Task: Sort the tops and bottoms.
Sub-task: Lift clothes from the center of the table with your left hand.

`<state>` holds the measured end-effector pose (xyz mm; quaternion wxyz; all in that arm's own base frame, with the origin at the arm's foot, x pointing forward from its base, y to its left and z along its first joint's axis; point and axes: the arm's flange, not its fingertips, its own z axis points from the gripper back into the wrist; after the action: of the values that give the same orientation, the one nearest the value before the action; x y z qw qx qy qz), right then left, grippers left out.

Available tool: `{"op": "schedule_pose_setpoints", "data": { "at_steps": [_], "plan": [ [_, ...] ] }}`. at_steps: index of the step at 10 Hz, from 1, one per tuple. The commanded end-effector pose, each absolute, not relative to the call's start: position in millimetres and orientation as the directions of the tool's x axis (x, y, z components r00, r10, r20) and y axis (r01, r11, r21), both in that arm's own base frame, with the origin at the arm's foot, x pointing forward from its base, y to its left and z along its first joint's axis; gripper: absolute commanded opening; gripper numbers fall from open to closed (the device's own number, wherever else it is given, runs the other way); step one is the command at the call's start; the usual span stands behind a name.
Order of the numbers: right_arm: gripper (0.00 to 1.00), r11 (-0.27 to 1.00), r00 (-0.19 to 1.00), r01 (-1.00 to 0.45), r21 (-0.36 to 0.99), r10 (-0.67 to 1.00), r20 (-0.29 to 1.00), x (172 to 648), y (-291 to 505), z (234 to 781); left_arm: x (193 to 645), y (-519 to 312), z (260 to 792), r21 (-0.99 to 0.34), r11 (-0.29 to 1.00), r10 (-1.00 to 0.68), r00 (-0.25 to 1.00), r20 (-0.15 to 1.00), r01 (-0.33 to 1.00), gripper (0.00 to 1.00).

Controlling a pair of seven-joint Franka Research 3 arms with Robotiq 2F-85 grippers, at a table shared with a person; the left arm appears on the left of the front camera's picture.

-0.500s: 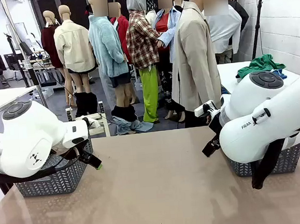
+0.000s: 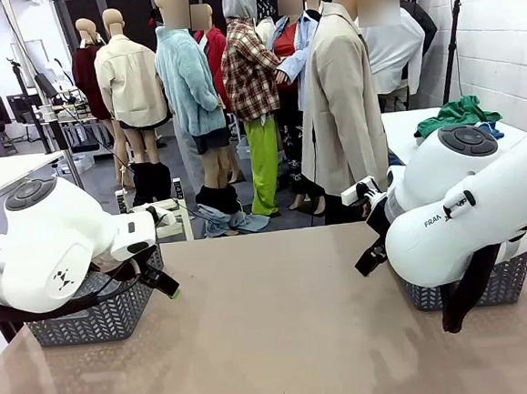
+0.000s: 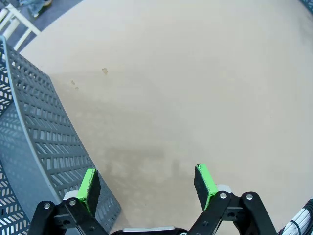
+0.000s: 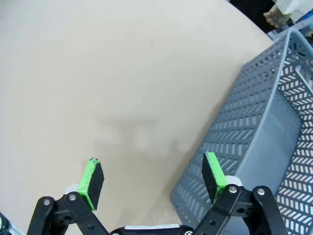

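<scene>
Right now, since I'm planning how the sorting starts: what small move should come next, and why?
Probably turn the right pincer toward the green bottoms, heaped on the white side table beyond that arm, if it can reach. It and the left pincer both hang open over the tabletop, gripping nothing.

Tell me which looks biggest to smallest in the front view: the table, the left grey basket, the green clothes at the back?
1. the table
2. the left grey basket
3. the green clothes; they lie farther from the camera, so their place below the basket is unsure.
</scene>
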<state>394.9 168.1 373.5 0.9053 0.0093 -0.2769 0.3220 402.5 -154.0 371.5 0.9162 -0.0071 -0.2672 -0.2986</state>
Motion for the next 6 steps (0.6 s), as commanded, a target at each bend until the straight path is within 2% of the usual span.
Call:
{"op": "schedule_pose_setpoints", "data": {
  "at_steps": [1, 6],
  "plan": [
    [1.0, 0.794, 0.641, -0.587, -0.16, 0.576, 0.508, 395.0, 167.9, 373.5, 403.2, -152.0, 371.5, 0.144, 0.825, -0.539, 0.682, 0.495, 0.547, 1.0],
    [1.0, 0.794, 0.641, -0.587, -0.16, 0.576, 0.508, 395.0, 167.9, 373.5, 403.2, -152.0, 371.5, 0.144, 0.825, -0.539, 0.682, 0.495, 0.547, 1.0]
  ]
}}
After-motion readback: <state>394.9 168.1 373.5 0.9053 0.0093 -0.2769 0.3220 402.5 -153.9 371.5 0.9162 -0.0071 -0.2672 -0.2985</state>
